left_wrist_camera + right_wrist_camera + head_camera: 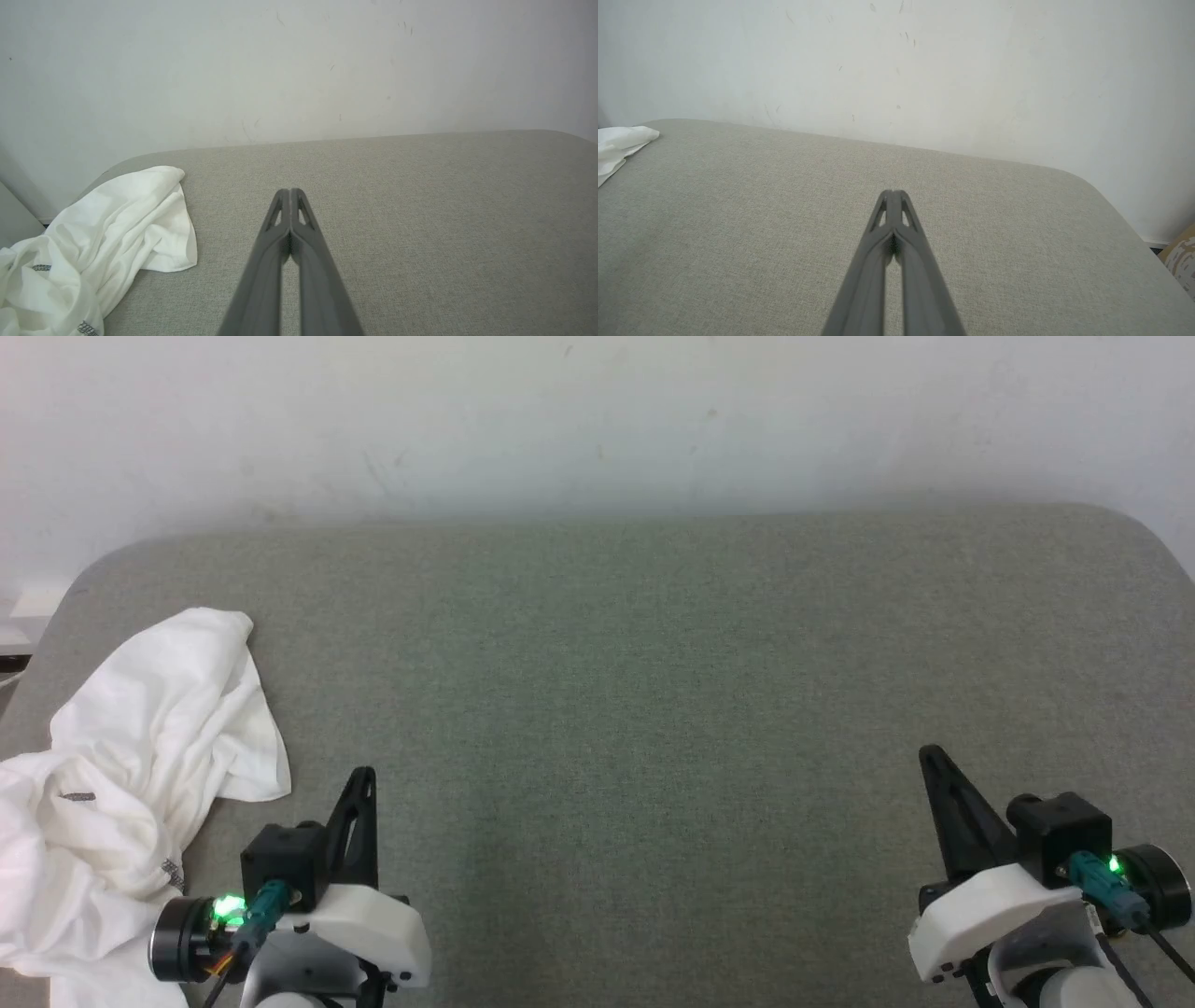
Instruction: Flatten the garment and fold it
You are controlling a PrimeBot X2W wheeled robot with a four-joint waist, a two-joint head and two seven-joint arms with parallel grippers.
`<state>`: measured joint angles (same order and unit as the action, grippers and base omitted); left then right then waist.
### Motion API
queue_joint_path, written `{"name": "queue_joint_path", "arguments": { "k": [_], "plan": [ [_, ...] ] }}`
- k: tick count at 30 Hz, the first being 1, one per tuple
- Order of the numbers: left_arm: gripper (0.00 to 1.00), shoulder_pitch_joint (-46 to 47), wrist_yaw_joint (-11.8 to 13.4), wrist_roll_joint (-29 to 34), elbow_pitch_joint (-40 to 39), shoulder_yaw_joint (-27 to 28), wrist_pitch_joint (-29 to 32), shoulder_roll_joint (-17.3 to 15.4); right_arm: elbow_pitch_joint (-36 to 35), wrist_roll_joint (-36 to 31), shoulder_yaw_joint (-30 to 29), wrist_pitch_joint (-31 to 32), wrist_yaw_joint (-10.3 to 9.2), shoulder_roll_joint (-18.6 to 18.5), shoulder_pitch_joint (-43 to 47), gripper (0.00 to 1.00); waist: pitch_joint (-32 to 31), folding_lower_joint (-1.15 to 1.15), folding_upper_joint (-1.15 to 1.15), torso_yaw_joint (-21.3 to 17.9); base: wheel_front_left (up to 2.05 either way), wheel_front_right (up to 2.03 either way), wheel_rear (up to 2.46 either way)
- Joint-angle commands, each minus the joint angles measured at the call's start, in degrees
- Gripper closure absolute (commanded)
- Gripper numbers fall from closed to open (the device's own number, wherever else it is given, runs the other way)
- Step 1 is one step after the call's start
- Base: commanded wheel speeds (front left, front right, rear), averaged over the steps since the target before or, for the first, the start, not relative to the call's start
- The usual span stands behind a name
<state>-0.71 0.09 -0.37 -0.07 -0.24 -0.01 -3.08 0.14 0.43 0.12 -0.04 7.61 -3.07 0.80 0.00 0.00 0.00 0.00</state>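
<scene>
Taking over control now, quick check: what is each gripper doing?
Left gripper: closed, holding nothing; the garment lies apart, to its left.
Right gripper: closed, holding nothing.

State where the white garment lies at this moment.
The white garment lies crumpled at the left edge of the grey padded surface in the head view, just left of the shut left end effector.

Left gripper: two long dark fingers, thin at tip, slim holes near tip. Black box behind fingers. Smooth white shell, few small dark dots on edge. Blue-green plug, bright green light beside it. Round black ring at side. Orange and yellow wires under ring.
Right gripper: same parts, same colours. Thin black cable runs from plug.
</scene>
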Motion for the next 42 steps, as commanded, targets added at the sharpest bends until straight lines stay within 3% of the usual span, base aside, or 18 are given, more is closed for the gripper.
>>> {"name": "queue_joint_path", "arguments": {
  "k": [1,28,29,42],
  "plan": [
    [1.0,0.71,-0.09,0.37,0.07,0.24,0.01,0.21,-0.14,-0.43,-0.12,0.04,-0.12,0.19,-0.8,1.0,0.0,0.0,0.0,0.0,0.0,0.0,0.0],
    [1.0,0.71,-0.09,0.37,0.07,0.24,0.01,0.21,-0.14,-0.43,-0.12,0.04,-0.12,0.19,-0.8,1.0,0.0,0.0,0.0,0.0,0.0,0.0,0.0],
    [0.0,0.0,0.0,0.0,0.0,0.0,0.0,0.0,0.0,0.0,0.0,0.0,0.0,0.0,-0.01,0.0,0.0,0.0,0.0,0.0,0.0,0.0,0.0],
    [0.0,0.08,0.18,-0.66,-0.12,0.13,-0.5,0.0,-0.19,1.27,-0.37,-0.01,-0.01,-0.02,-0.07,0.0,-0.05,0.0,0.0,0.07,0.0,0.0,0.0]
  ]
}}
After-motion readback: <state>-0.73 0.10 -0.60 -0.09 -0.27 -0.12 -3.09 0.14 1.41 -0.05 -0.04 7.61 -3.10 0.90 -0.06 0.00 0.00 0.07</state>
